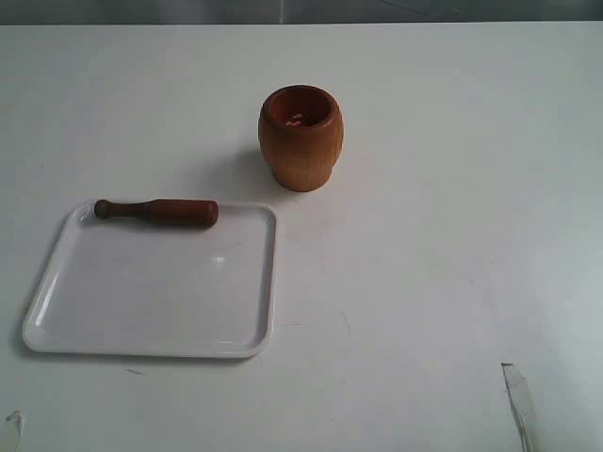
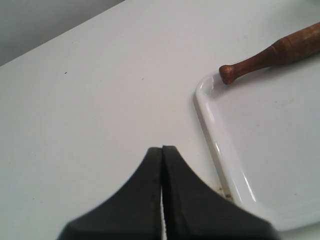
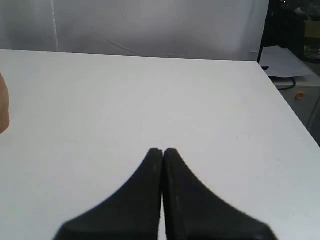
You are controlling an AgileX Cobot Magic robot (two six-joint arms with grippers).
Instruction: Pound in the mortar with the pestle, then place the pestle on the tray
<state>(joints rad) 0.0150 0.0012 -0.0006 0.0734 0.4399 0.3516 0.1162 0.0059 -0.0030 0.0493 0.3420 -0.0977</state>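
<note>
**Pestle lies on the tray, both grippers shut and empty**

The pestle (image 1: 156, 212) lies on its side along the far edge of the white tray (image 1: 151, 301), in the left half of the exterior frame. Its thick rounded end points toward the middle of the frame. Its dark knobbed handle points left and reaches the tray's upper left corner, where the knob sits at the raised rim. The rest of the tray is bare and glossy, with a small glint of light near its middle.

The mortar (image 1: 301, 138) stands upright on the white table (image 1: 452, 245), above and to the right of the tray, just above the centre of the frame and clear of the tray's corner. A few pale bits show inside its round mouth; they are too small to say what they are.

In the left wrist view, the left gripper (image 2: 162, 150) has its two black fingers pressed together with nothing between them. It hangs over bare table just beside the tray's rim, apart from the pestle.

The right gripper (image 3: 163, 151) is likewise closed on nothing, over open table.
</note>
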